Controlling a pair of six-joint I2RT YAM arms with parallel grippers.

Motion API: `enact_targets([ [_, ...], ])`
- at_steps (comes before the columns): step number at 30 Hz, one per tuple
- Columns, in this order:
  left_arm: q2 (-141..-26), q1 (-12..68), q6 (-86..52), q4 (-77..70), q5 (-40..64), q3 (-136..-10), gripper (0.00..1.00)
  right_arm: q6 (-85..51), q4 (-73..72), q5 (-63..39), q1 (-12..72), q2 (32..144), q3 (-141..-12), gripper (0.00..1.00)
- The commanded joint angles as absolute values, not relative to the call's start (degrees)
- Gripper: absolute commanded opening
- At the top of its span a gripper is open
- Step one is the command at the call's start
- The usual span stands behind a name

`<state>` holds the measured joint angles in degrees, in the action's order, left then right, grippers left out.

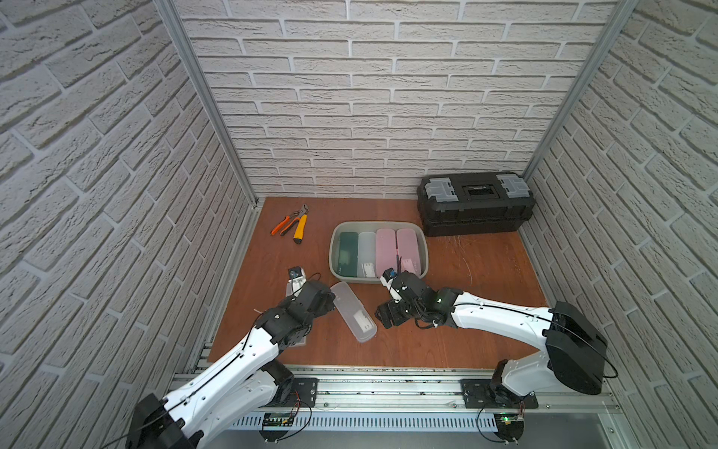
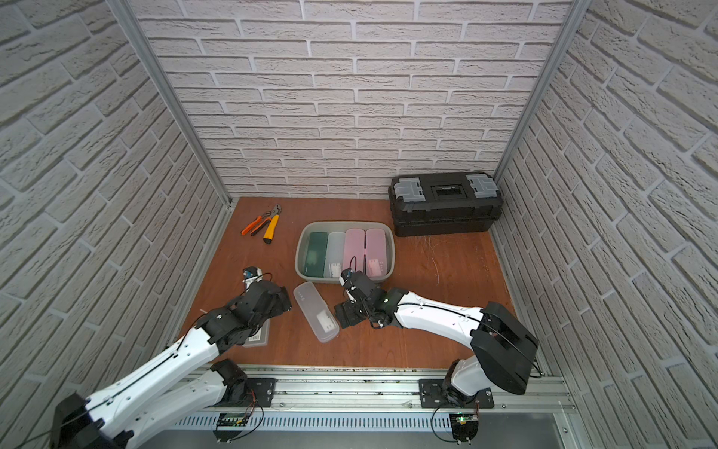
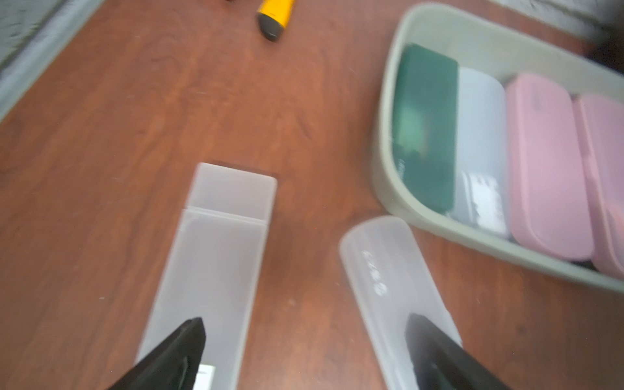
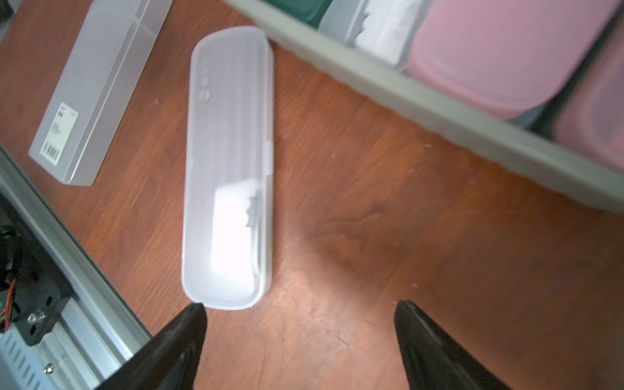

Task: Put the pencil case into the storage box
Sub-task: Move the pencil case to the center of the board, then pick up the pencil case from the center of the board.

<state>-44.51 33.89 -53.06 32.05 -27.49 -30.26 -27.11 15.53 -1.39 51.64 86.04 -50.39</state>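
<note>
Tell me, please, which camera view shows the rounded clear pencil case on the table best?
The right wrist view: the rounded clear pencil case appears whole and close. Both top views show it whole but small; the left wrist view cuts it off.

Soft even light, no harsh shadows
Top views bend at the edges; wrist views smeary, glare on the pencil case (image 4: 233, 233).

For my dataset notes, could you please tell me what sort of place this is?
Probably a lab robot test cell, not a real room: brick-patterned wall panels in aluminium frame posts enclose a wooden tabletop, and the left arm and right arm are mounted on a metal rail along its front.
</note>
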Motion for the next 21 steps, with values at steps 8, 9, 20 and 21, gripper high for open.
enact_targets([
  [8,-47.78,13.98,-43.64,29.52,-13.46,-30.62,0.99,-29.79,14.33,-2.38,58.15,95.60,-57.59,0.92],
  [9,-48.82,13.11,-43.13,29.99,-13.27,-31.22,0.98,-29.88,14.68,-2.28,58.66,96.64,-58.33,0.92],
  [20,-48.50,10.28,-42.81,28.33,-11.74,-30.67,0.98,-27.18,22.72,3.91,62.53,105.02,-67.30,0.92],
  [21,-48.32,10.29,-42.83,28.48,-11.84,-30.59,0.98,-27.15,23.37,4.76,62.82,105.80,-67.98,0.92],
])
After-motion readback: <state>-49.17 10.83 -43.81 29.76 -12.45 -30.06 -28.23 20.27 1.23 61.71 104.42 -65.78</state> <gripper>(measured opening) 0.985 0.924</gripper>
